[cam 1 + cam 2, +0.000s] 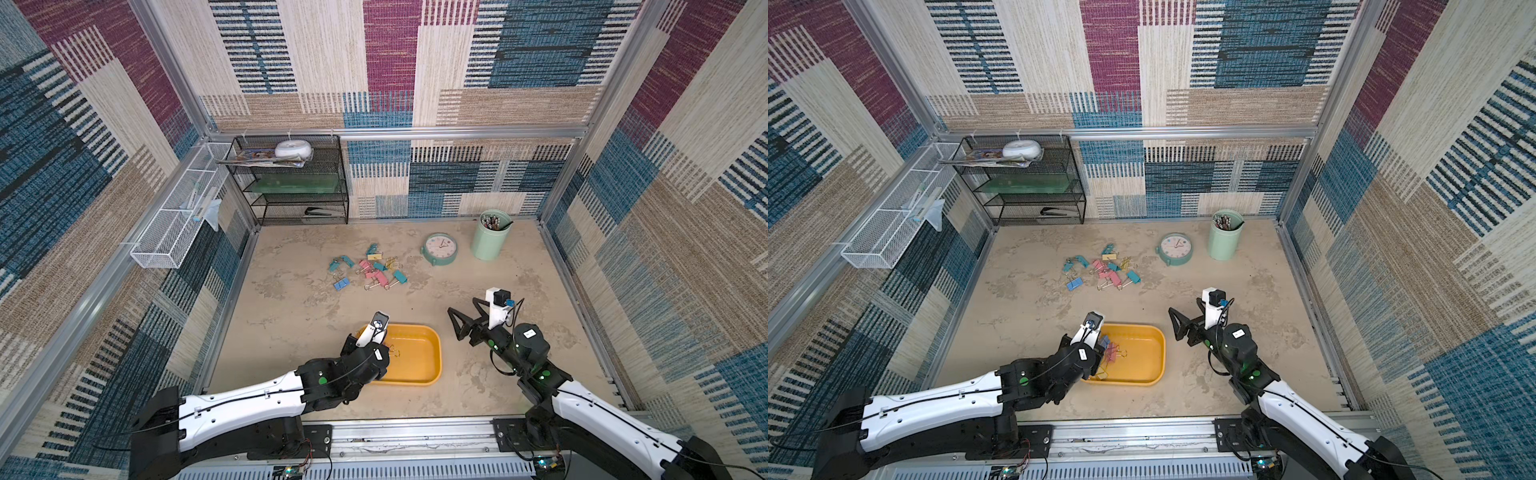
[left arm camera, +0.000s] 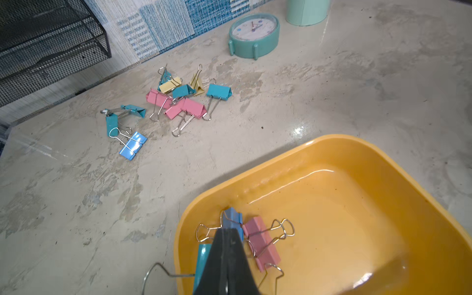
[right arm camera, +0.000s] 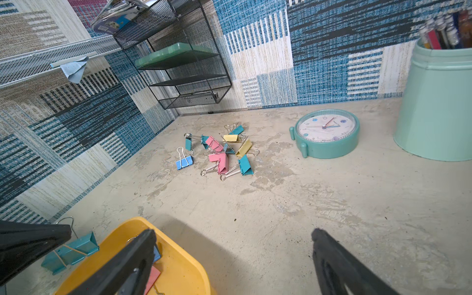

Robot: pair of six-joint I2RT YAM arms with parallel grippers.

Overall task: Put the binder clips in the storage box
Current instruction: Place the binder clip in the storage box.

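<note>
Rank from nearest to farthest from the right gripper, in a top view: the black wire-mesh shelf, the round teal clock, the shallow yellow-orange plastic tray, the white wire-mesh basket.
From the right gripper:
1. Yellow-orange plastic tray, close by on its left.
2. Round teal clock, farther ahead.
3. Black wire-mesh shelf, at the back left.
4. White wire-mesh basket, mounted high on the far left side.

We see pink, yellow, blue and teal clips (image 2: 190, 106), a yellow-orange tray (image 2: 344, 217), mint-green clock (image 2: 254, 28) and cup (image 3: 439, 102), black mesh shelf (image 2: 51, 38), mottled beige table (image 2: 76, 204), walls (image 1: 390, 50) striped blue, cream, magenta.
</note>
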